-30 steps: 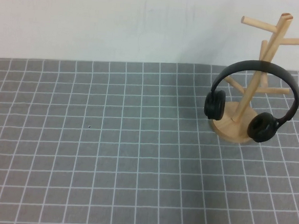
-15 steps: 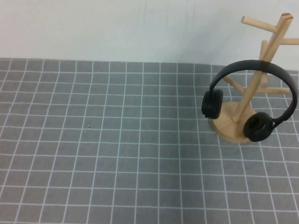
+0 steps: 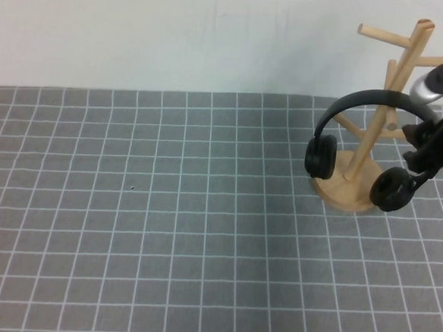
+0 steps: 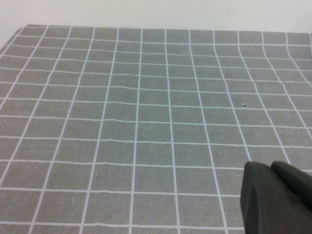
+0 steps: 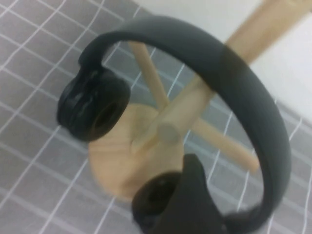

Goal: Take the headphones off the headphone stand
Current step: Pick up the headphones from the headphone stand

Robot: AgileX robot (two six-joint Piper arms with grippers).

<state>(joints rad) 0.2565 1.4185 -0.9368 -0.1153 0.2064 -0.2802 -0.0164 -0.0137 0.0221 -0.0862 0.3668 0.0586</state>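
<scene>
Headphones (image 3: 367, 100): matt black plastic band, ear cups w/ soft-looking padded rims, no shine. Headphone stand (image 3: 372, 142): pale bare wood, smooth, unvarnished look; disc base same wood. Table cover (image 3: 164, 223): grey cloth w/ thin white grid lines, matt, slightly wavy. Right gripper (image 3: 428, 146) at the band's right side: matt black, silver metal part above. Left gripper (image 4: 275, 200) low over the cloth: matt black.

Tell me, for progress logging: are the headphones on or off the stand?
On: the headphones hang over the headphone stand; right gripper alongside.

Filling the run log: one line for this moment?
right gripper: at headphones | headphones: on headphone stand | left gripper: parked over table
</scene>
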